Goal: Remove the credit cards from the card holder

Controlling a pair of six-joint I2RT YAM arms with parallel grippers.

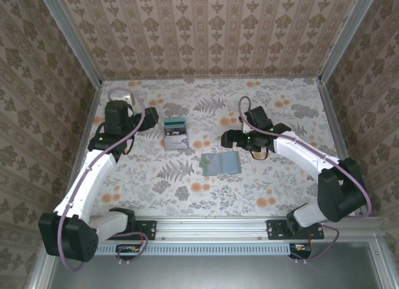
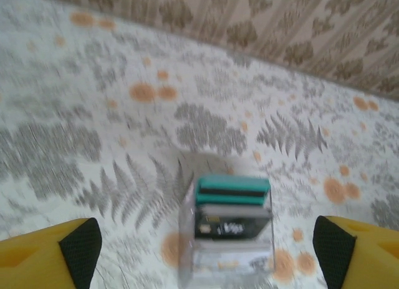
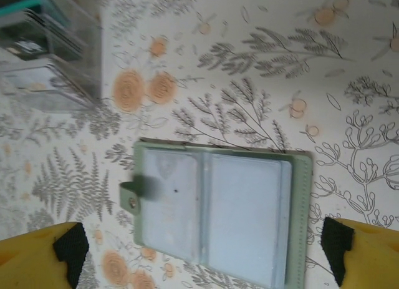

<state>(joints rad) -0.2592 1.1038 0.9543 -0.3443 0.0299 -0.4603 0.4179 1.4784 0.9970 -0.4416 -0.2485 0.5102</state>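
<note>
Left gripper point(image 2: 207, 246) and right gripper point(image 3: 204, 253) are both gaping wide, holding nothing. On the bench point(image 1: 156, 189) the holder point(image 3: 218, 208) is lying open under the right one, probably soft, needing pinning at its edge. The cards point(image 2: 232, 208), stacked nearby, are looking thin, stiff and slick.

Robot test booth: wallpapered panels point(image 1: 212, 33), aluminium frame point(image 1: 70, 36)

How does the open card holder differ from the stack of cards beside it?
The card holder lies open as one flat piece, grey-green with two pale panels; the stack of cards is several fanned pieces, teal, dark and pale grey. The card holder looks wider than the stack of cards. Both rest on the table.
</note>
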